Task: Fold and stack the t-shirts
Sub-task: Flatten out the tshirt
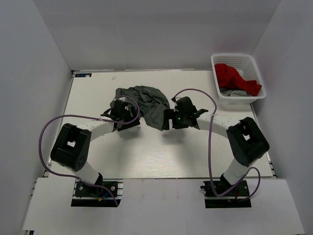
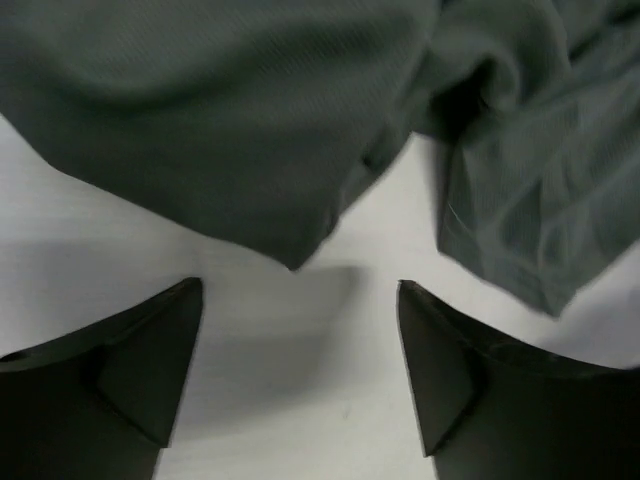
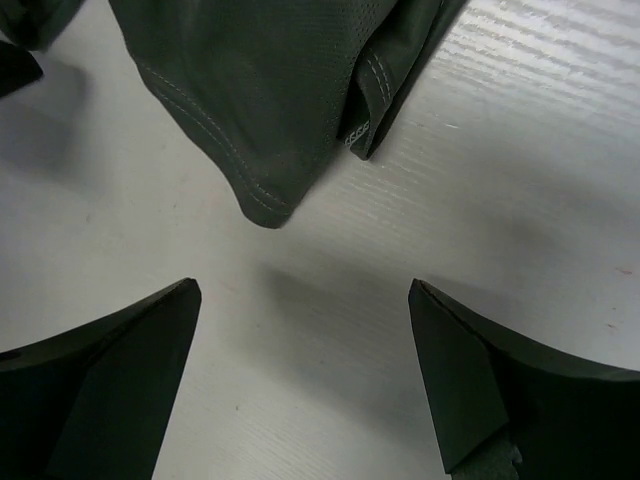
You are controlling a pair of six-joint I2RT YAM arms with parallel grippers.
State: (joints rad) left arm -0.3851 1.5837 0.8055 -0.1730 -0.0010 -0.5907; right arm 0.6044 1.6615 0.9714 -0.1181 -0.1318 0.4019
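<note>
Olive-grey t-shirt (image 1: 146, 100) lies crumpled on the desk (image 1: 161, 156), upper middle of the overhead frame. Left fingers (image 2: 130, 370) and right fingers (image 3: 110, 380) are spread wide just beside its near edges, holding nothing. Red t-shirt (image 1: 237, 77) sits in the white basket (image 1: 217, 61), upper right.

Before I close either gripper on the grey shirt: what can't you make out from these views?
1. Top view: the arms' wrists cover the olive-grey t-shirt's near edge.
2. Wrist views: that shirt runs off the top edge and is blurred on the left; collar and sleeves can't be told apart.
3. In the basket, grey cloth lies mostly under the red t-shirt; what it is, unclear.
</note>
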